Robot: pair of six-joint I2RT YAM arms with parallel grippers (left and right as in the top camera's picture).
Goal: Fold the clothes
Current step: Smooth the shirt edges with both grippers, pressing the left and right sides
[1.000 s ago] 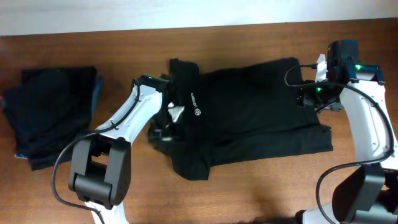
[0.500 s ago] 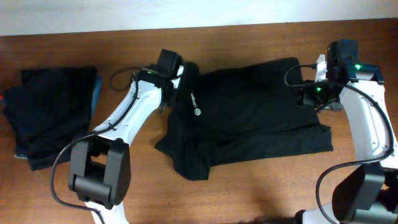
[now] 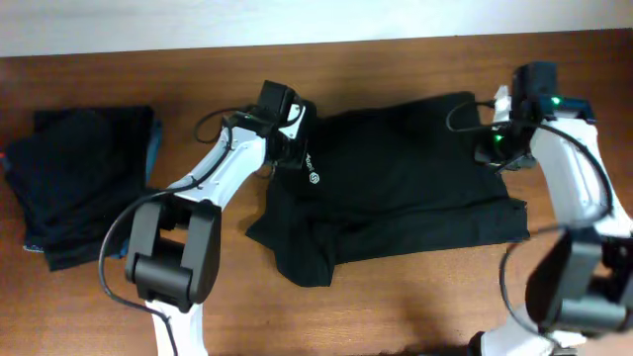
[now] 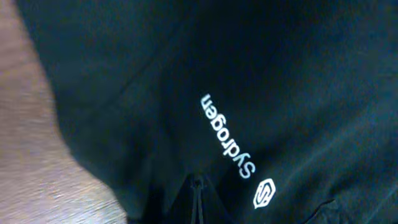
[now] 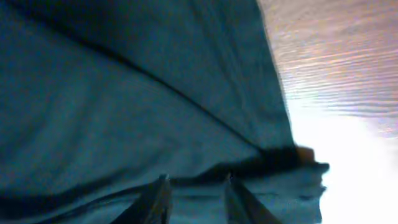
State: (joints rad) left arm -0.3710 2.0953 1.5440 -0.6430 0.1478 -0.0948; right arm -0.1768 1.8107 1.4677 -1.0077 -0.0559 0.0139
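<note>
Left hand (image 3: 290,156) moved from the shirt's (image 3: 396,188) lower-left up to beside the logo (image 4: 230,146) and pinched shut on the fabric. Right hand (image 3: 492,148) fingers narrowed at the right edge.

Left hand (image 4: 198,190) is pinched shut on its outstretched arm; right hand (image 5: 196,196) hovers well above the table, fingers (image 5: 155,202) slightly apart.

Bare table (image 3: 415,297) ran along the front; folded stack (image 3: 84,183) blocked far left, spread shirt (image 3: 396,188) filled centre.

A robotics lab bench: white-and-black cabled left robot arm (image 3: 213,176) and its right twin (image 3: 572,183) at a brown wood-grain table (image 3: 415,297), plain white wall (image 3: 198,22) behind
</note>
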